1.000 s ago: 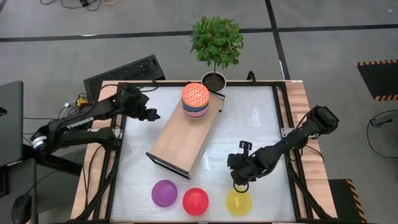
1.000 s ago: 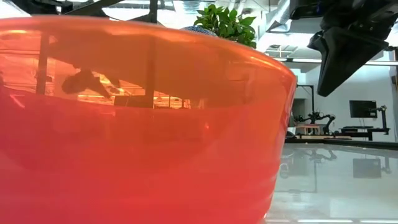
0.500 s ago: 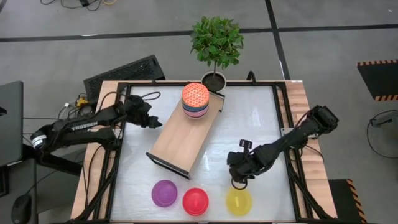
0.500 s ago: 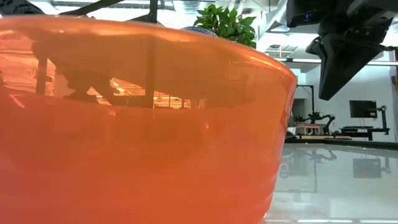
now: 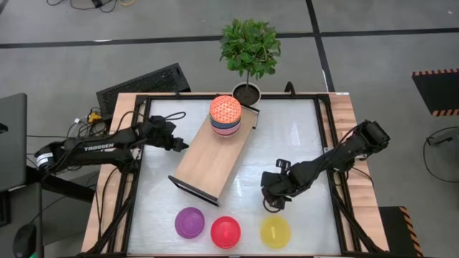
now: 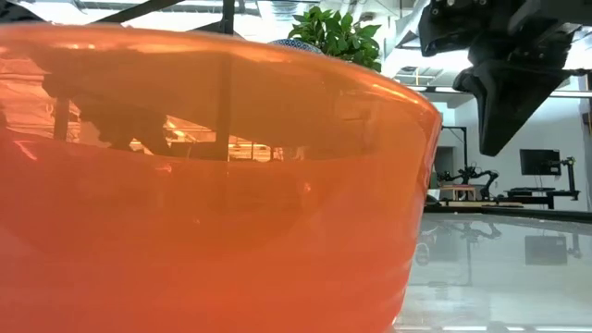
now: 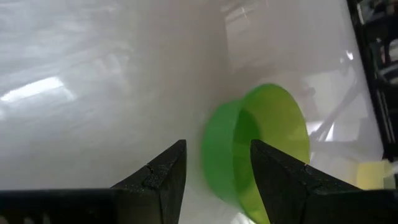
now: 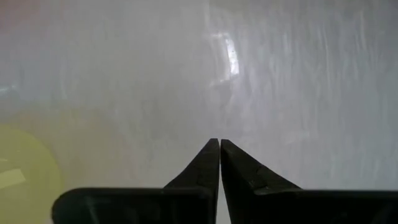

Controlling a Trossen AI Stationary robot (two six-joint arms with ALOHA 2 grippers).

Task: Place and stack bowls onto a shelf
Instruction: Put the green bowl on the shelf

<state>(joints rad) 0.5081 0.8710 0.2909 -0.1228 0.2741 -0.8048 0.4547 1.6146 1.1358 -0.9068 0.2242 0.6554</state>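
The light-wood shelf (image 5: 208,161) lies slantwise on the white table. A stack of bowls (image 5: 225,116) topped by a red-white patterned one stands on its far end. Purple (image 5: 189,222), red (image 5: 225,231) and yellow (image 5: 275,231) bowls stand along the near edge. My left gripper (image 5: 179,145) is open, low beside the shelf's left side. A green bowl (image 7: 261,149) shows just past its fingertips (image 7: 217,144) and is hidden in the high view. My right gripper (image 5: 269,206) is shut and empty, just beyond the yellow bowl (image 8: 18,168). My left gripper's open fingers stand at the green bowl's near side (image 7: 214,155). One finger (image 7: 273,174) overlaps the bowl in the wrist view. I cannot tell whether it touches.
A potted plant (image 5: 249,50) stands at the table's far edge behind the shelf. The table has a dark frame (image 5: 324,129) along its sides. The red bowl (image 6: 203,185) fills most of the low view, with my right gripper (image 6: 495,139) above the table at its right.
My left gripper has moved toward the near right, closing in on the shelf's left side. My right gripper has shifted a little toward the table's left and far side, off the yellow bowl's rim.
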